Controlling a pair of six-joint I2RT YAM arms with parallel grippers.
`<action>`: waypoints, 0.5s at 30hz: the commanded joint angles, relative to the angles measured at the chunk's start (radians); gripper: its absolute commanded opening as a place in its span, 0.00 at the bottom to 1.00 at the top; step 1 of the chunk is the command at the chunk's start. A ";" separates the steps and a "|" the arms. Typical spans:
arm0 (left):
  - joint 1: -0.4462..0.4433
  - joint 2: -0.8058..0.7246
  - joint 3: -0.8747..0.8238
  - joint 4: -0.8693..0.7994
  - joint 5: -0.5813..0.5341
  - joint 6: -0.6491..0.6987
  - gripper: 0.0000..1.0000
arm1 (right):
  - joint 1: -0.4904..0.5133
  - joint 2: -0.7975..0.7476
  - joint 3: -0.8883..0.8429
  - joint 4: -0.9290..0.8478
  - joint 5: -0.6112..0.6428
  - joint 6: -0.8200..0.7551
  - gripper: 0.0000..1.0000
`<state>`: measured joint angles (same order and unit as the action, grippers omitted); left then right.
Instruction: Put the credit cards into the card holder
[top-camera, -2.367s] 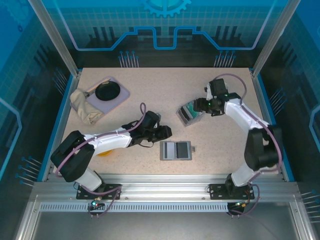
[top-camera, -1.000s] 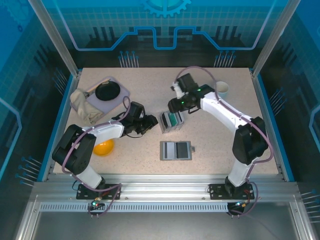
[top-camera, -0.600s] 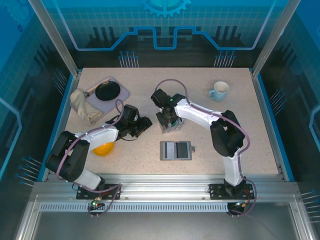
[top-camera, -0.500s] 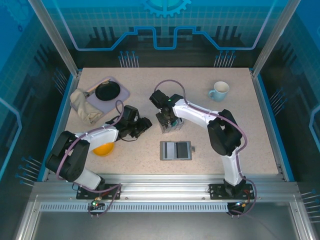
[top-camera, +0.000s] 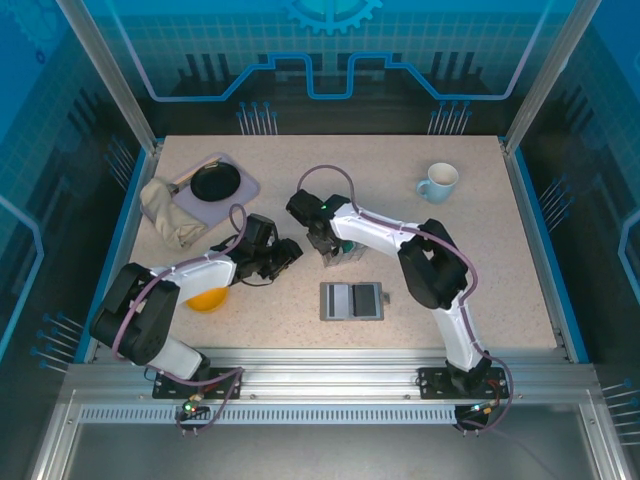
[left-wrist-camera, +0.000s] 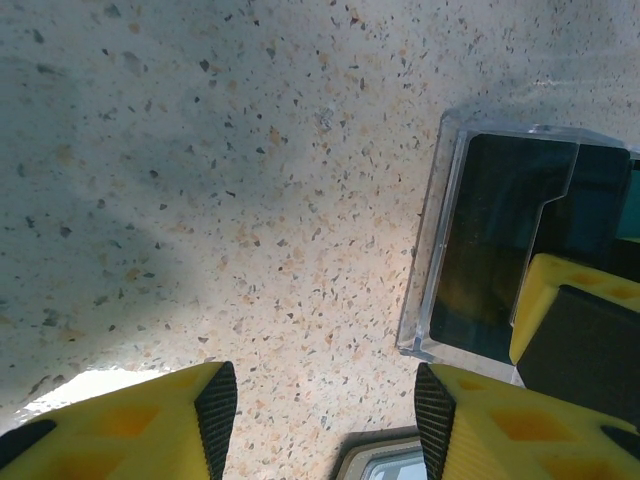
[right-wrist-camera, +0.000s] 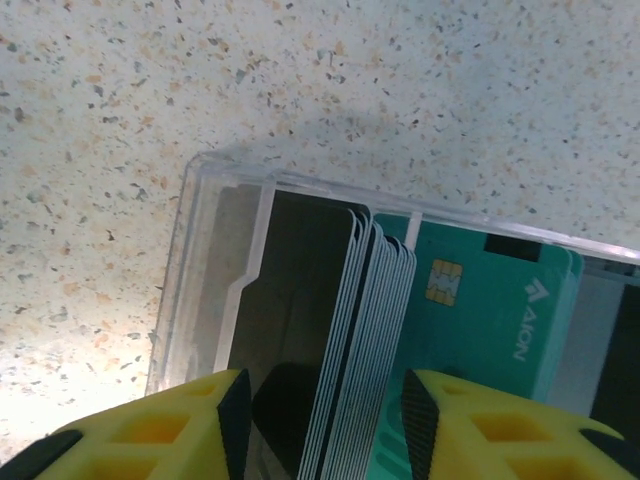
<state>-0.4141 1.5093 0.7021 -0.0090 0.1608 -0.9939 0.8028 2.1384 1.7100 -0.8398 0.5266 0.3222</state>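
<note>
Inspection runs left to right, with all positions given against the clear box (top-camera: 341, 250).

Far left of the clear box, toward the back: a beige cloth (top-camera: 165, 215) lies against a lilac tray (top-camera: 240, 195) that carries 1 round black dish (top-camera: 214, 181). Left of the box, nearer my bases: 1 yellow bowl (top-camera: 205, 297), partly hidden under my left arm.

Just left of the clear box: my left claw (left-wrist-camera: 325, 425), low over the speckled table (left-wrist-camera: 200, 200). Its jaws stand about half apart. It holds nothing, and bare table shows between the pads.

At the clear box itself: my right claw (right-wrist-camera: 327, 425) reaches in from above. Its 2 fingers straddle a pack of credit cards (right-wrist-camera: 480, 310) standing on edge in the slots. The jaws are partly open, and a dark gap shows between 1 pad and the pack, so I record no grip. The card facing out is teal-green with a gold chip and white lettering. The others show as thin pale edges, and I cannot count them.

Just in front of the clear box, toward my bases and slightly right: the card holder (top-camera: 352, 300). It lies open and flat, with 1 dark half and 1 paler half facing up, apart from both claws.

Far right of the clear box, toward the back: 1 pale mug (top-camera: 437, 182), upright, with its handle on its left.
</note>
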 joint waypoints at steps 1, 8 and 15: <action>0.008 -0.028 -0.016 0.013 -0.004 -0.006 0.53 | 0.015 0.000 0.015 -0.035 0.113 0.008 0.47; 0.008 -0.022 -0.008 0.014 0.002 -0.006 0.53 | 0.013 -0.033 0.005 -0.027 0.124 -0.015 0.42; 0.008 -0.022 -0.010 0.014 0.007 -0.008 0.53 | 0.011 -0.035 -0.006 -0.027 0.104 -0.014 0.36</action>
<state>-0.4141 1.5093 0.7021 -0.0090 0.1612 -0.9958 0.8127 2.1380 1.7096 -0.8417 0.6136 0.3069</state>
